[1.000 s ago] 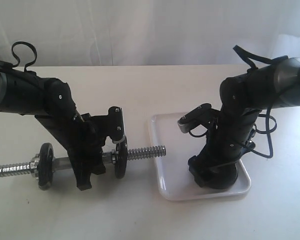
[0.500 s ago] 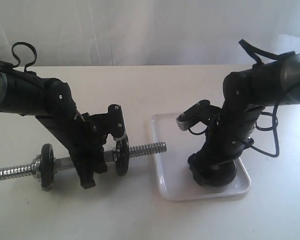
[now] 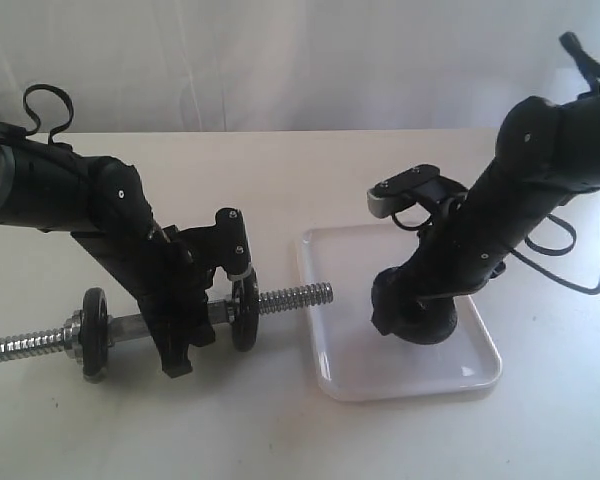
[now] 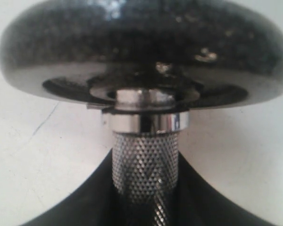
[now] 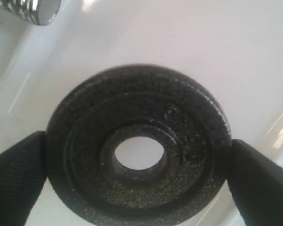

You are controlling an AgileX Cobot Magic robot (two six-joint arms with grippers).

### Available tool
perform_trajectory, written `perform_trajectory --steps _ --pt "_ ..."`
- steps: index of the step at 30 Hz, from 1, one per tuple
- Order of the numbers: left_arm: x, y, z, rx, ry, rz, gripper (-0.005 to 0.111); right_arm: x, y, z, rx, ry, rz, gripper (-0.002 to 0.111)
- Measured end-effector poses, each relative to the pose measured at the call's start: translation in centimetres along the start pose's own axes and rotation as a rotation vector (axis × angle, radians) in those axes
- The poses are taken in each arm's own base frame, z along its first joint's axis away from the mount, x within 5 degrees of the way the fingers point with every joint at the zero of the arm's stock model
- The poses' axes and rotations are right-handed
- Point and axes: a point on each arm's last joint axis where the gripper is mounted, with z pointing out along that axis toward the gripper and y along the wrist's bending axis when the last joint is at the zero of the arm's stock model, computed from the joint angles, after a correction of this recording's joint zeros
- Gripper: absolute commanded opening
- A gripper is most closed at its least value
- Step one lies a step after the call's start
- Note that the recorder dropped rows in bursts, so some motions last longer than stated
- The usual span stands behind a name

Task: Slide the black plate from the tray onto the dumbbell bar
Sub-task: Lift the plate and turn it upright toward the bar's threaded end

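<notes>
High exterior overview; wrist cameras sit close on dumbbell bar (image 4: 145, 165) and black plate (image 5: 188, 141).

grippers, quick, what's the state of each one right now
Left gripper: closed on the dumbbell bar.
Right gripper: closed on the black plate.

black plate (image 5: 179, 160) was speckled black, tray (image 3: 410, 385) glossy white, dumbbell bar (image 4: 145, 165) chrome with diamond knurling, table (image 3: 380, 160) off-white.

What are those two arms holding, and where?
The right end effector pinches the black plate across its rim; the left end effector clamps the dumbbell bar at its knurled middle.
</notes>
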Motion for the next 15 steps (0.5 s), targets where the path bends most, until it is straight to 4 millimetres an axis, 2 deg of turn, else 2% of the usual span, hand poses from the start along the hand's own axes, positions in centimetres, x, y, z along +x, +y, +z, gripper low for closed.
perform_trajectory --steps 8,15 --pt "0.0 0.0 0.0 0.000 0.000 0.000 0.000 -0.7 -1.2 -1.0 -0.184 -0.215 0.078 0.000" --pt "0.0 0.0 0.0 -0.001 -0.001 -0.004 0.000 -1.2 -0.9 -2.0 -0.386 -0.476 0.017 0.000"
